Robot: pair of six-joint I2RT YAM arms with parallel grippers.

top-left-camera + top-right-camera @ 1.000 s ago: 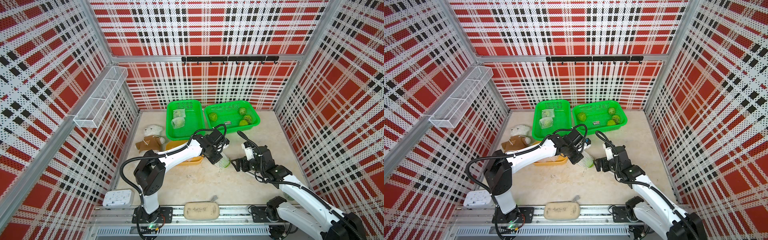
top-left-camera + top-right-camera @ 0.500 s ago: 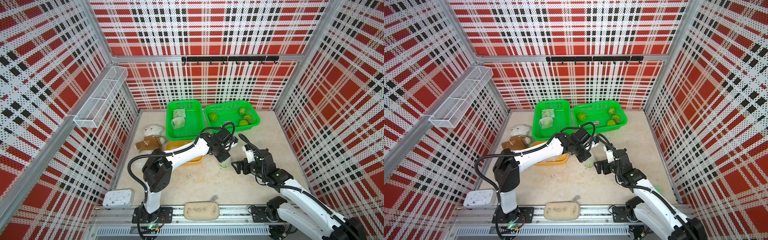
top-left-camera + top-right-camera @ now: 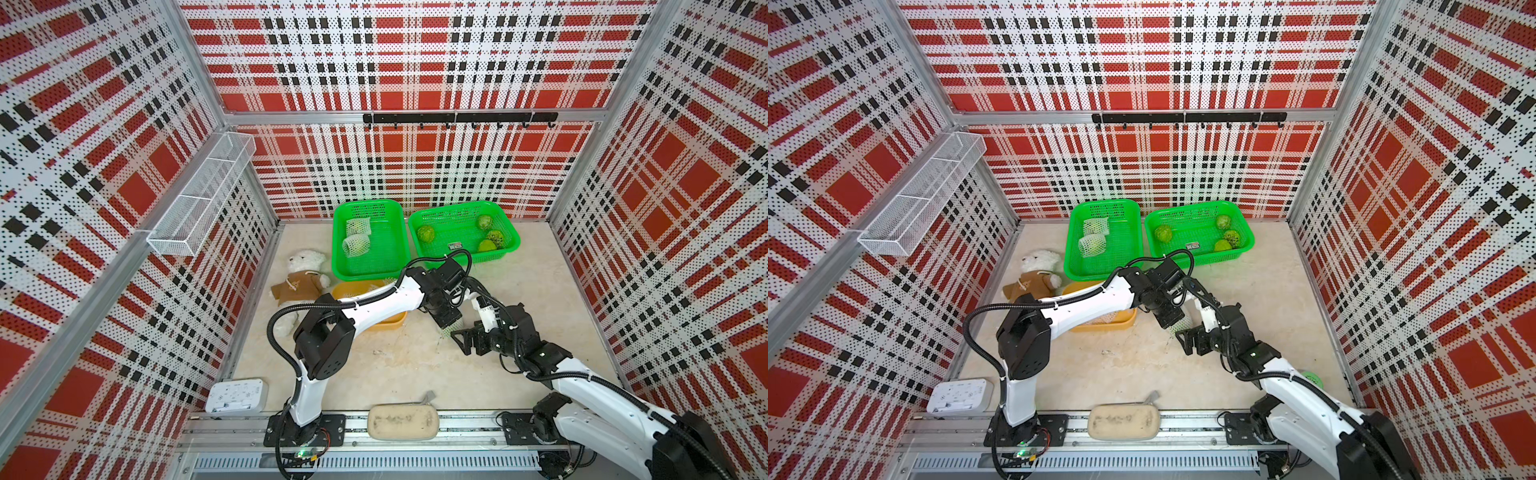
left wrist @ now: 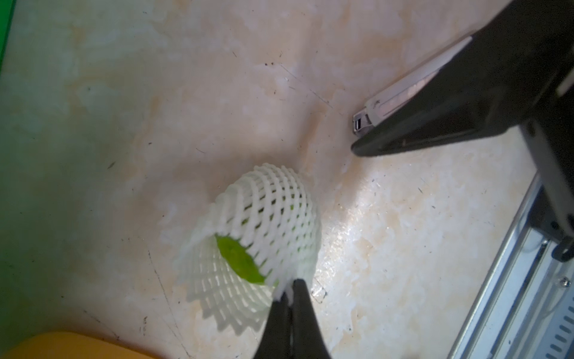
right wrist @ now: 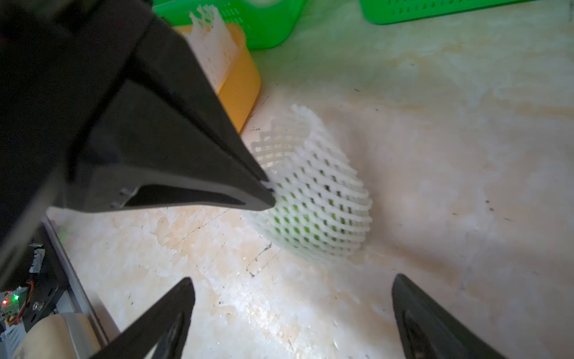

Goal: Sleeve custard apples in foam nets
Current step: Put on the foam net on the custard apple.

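Left wrist view: foam net, rim pinched, mouth toward left hand

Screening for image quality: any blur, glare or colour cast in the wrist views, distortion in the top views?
Left wrist view: foam net fairly sharp, glare on the table beside it, green cast over part. Right wrist view: left gripper near the lens dark and soft, net slightly blurred. Both top views: sharp, evenly lit, walls splayed by the wide angle.
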